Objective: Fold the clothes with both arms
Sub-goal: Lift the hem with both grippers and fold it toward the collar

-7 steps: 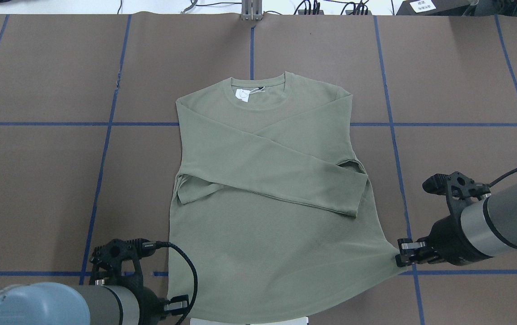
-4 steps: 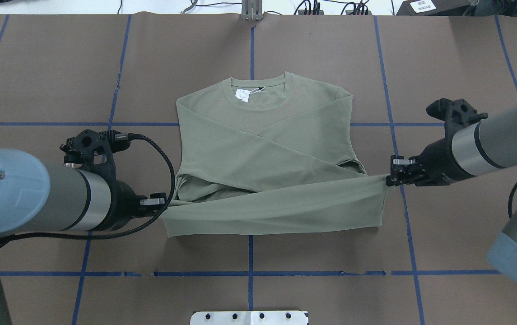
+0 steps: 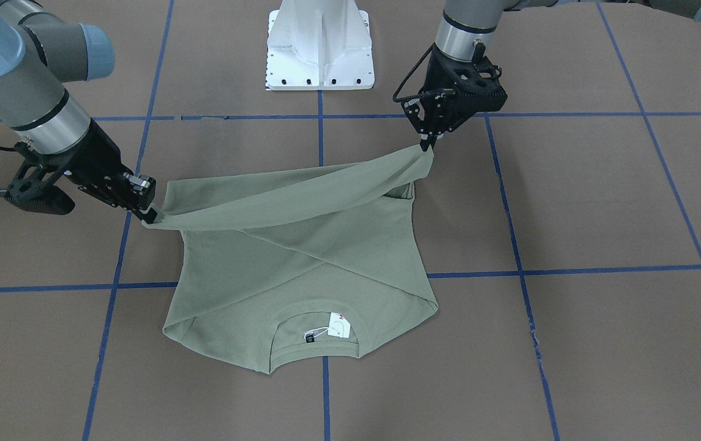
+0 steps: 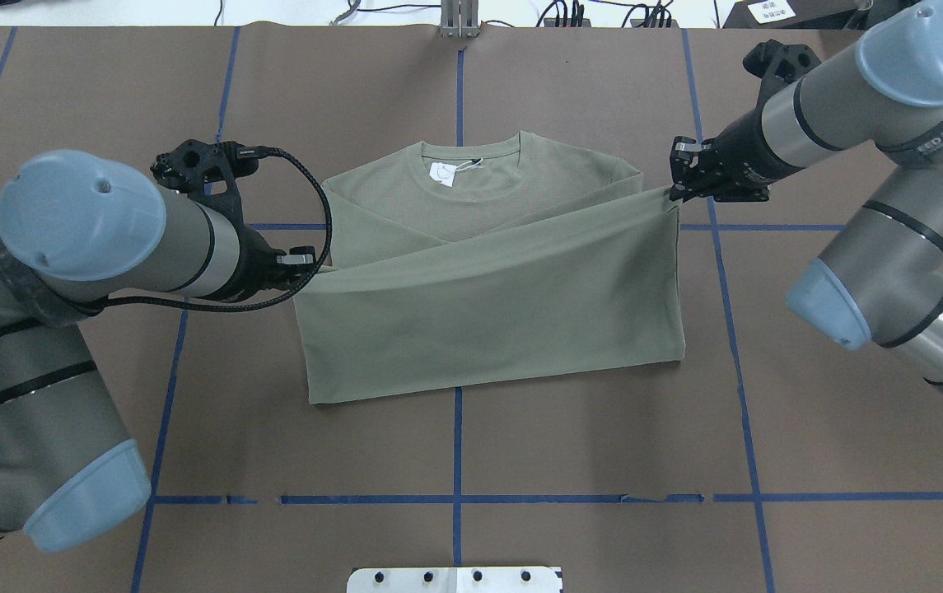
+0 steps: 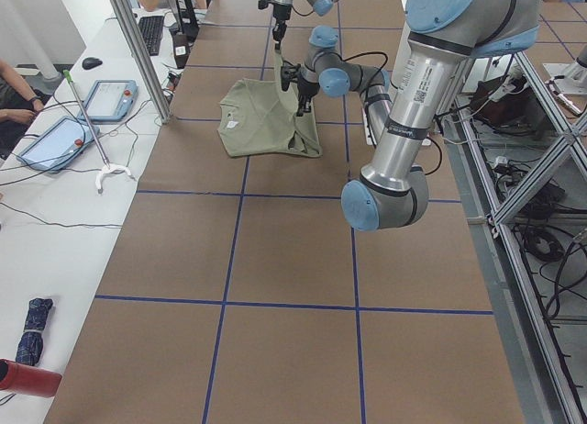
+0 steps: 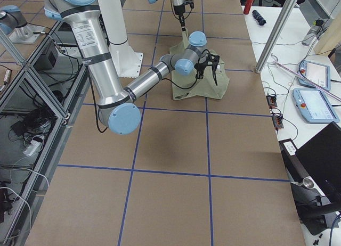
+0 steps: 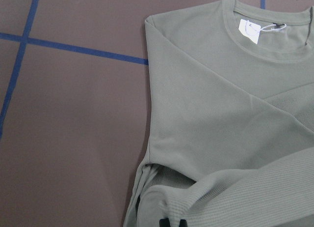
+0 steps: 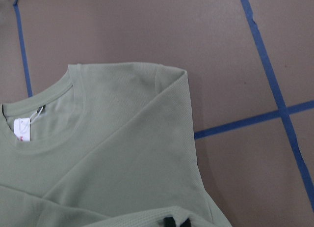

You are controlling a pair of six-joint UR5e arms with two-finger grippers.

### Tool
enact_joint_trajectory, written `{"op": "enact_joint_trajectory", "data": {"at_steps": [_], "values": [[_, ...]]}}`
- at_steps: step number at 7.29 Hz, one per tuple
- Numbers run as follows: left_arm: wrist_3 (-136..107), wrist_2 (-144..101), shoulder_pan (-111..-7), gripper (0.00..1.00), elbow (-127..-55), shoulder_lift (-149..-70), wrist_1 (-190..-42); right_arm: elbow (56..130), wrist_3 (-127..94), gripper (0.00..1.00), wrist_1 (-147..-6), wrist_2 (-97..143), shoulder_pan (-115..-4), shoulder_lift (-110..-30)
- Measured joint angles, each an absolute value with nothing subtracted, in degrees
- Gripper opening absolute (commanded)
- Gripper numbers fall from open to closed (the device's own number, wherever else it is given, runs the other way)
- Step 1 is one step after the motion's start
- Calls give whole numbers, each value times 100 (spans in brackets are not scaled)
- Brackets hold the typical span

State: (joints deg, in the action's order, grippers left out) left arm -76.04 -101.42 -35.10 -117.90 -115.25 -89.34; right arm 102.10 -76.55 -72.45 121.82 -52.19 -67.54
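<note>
We see the sage-green shirt (image 4: pixel 487 305) lying near the middle of the brown-covered table (image 4: pixel 603 445), front up. Its collar (image 4: pixel 471 161) points away from the robot and the white tag (image 4: pixel 442 173) shows inside the neckline. The sleeves (image 3: pixel 374 257) lie folded across the chest and cross each other.

The left gripper (image 4: pixel 310 268) is clenched on one corner of the hem (image 3: pixel 289 193), and the right gripper (image 4: pixel 673 193) is clenched on the other corner. In the front-facing view we find the left gripper (image 3: pixel 427 144) on the picture's right and the right gripper (image 3: pixel 149 214) on its left (that camera looks back at the robot). Between them the hem stretches as a taut band raised off the table, and the cloth behind it hangs down to a fold line (image 4: pixel 487 385) that rests on the table. From overhead, this doubled lower part covers the shirt up to about the chest. The right corner is carried further toward the collar than the left, so the band runs at a slant.

Each wrist camera looks down on a shoulder of the shirt and the tag (image 7: pixel 248 29), with ribbed fabric bunched at the bottom edge of the frame. We cannot make out the fingertips clearly there. The shirt straddles a blue tape line (image 4: pixel 456 445), and the white pedestal (image 3: pixel 319 46) stands well apart from it.
</note>
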Motion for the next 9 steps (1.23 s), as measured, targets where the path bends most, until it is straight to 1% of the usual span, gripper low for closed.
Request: {"op": "enact_joint_trajectory", "data": {"at_steps": [3, 6, 7, 9], "values": [[-7485, -10143, -3988, 0, -10711, -11800, -9797, 9262, -7570, 0, -7220, 12035, -5389, -6036], [-7480, -10135, -4214, 0, -9508, -12090, -10803, 8267, -7562, 0, -6783, 11924, -5410, -5585], [-7481, -10127, -4234, 0, -9180, -12126, -11094, 8020, -7561, 0, -6679, 11920, -5409, -5502], [-7489, -10110, -4277, 0, -8764, -12171, -11368, 7795, -7555, 0, -6581, 11916, -5406, -5445]]}}
